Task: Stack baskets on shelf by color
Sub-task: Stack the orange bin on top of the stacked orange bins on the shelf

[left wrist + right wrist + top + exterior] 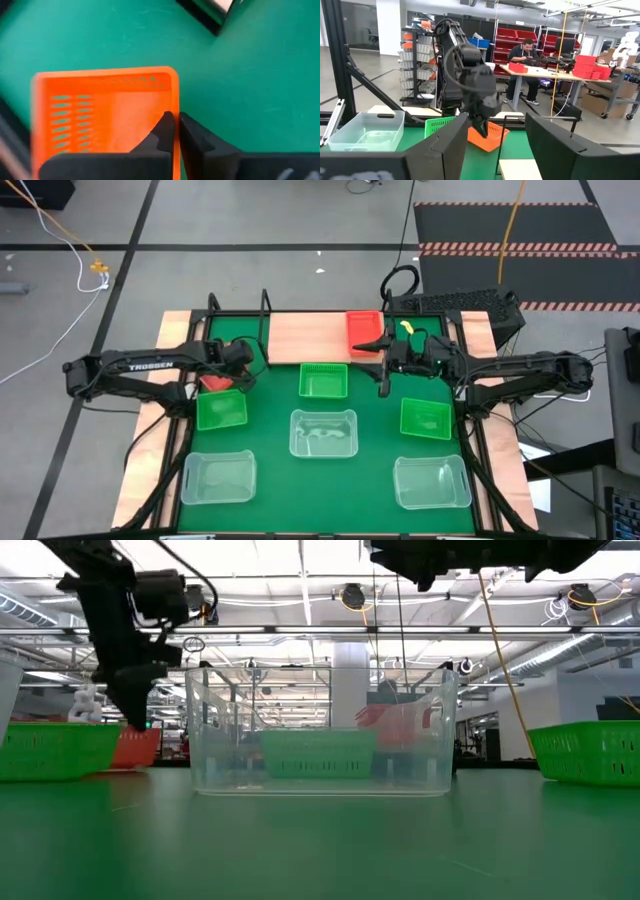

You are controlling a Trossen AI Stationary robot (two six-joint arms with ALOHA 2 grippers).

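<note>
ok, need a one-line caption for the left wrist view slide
Left hand shut on the side wall of a red basket, which hangs tilted over the green mat.

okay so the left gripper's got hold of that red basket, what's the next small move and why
Probably lift it a little further. The left gripper pinches one wall of the red basket, which hangs tilted just above the green mat, and the shelf already carries another red basket.

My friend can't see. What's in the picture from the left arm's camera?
The left gripper is pinching the side wall of a red basket, one finger inside and one outside. The basket is empty, over the green mat.
</note>
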